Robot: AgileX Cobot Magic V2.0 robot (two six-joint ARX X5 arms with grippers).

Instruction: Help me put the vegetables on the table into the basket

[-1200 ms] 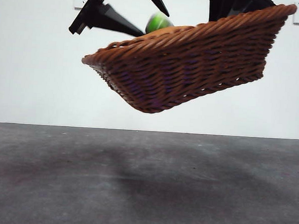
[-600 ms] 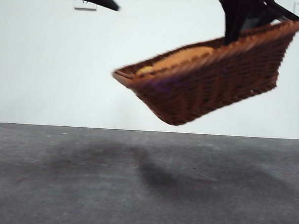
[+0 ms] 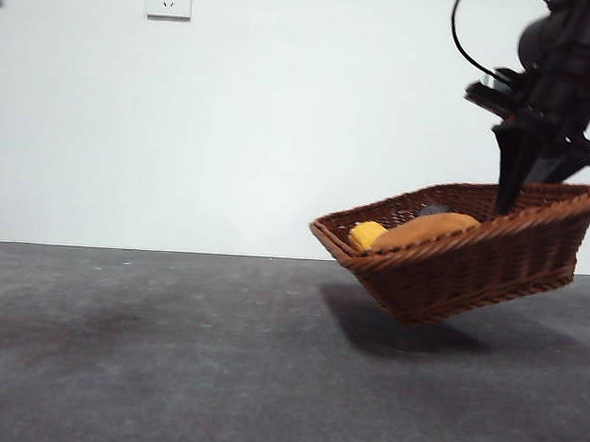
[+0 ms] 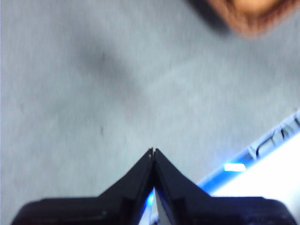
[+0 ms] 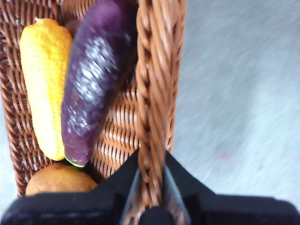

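I've got the right gripper clamped on the basket rim, one jaw inside the wall, one outside, wicker pinched tight between them. Front view shows the basket tilted, its gripped end high at the right, low end towards the middle; looks like it's just clear of the table, w/ a shadow under it, though I can't be sure the bottom corner isn't touching. All 3 veg are inside. From the right wrist cam: yellow piece lies along the far wall, eggplant right beside it and touching, nearer the gripped rim, green end towards the potato in the corner. In front view the potato, the yellow piece and a bit of the eggplant peek over the rim. Left gripper hangs over bare table, jaws closed tip to tip, nothing in them; a blurred basket corner sits at the frame's edge, well apart.
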